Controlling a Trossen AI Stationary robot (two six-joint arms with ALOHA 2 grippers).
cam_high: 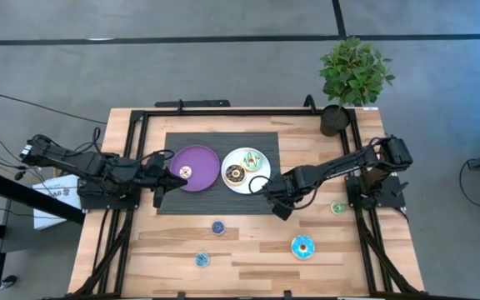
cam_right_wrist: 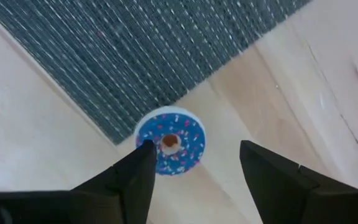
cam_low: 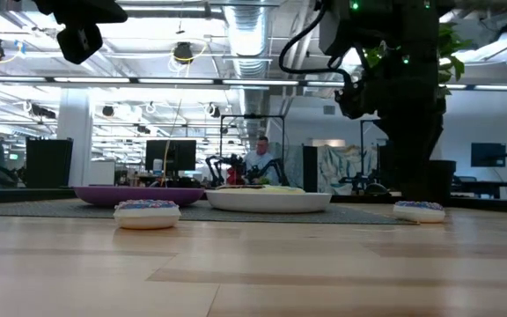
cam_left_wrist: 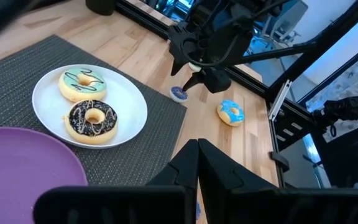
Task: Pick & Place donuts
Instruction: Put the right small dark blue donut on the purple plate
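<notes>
A white plate (cam_high: 260, 177) on the dark mat holds a brown-iced donut (cam_high: 233, 174) and a light green donut (cam_high: 252, 159). A small cream donut (cam_high: 185, 172) lies on the purple plate (cam_high: 202, 158). My right gripper (cam_right_wrist: 194, 155) is open above a small blue sprinkled donut (cam_right_wrist: 170, 142), which lies on the wood at the mat's edge and also shows in the left wrist view (cam_left_wrist: 179, 93). My right gripper (cam_high: 275, 202) hides this donut in the high view. My left gripper (cam_left_wrist: 197, 152) is shut and empty at the purple plate's left edge (cam_high: 172, 177).
On the bare wood lie another small blue donut (cam_high: 217, 227), a small one (cam_high: 202, 259) near the front, a cyan donut (cam_high: 302, 247) and a small green one (cam_high: 337, 207). A potted plant (cam_high: 352, 75) stands at the far right corner. A black frame runs round the table.
</notes>
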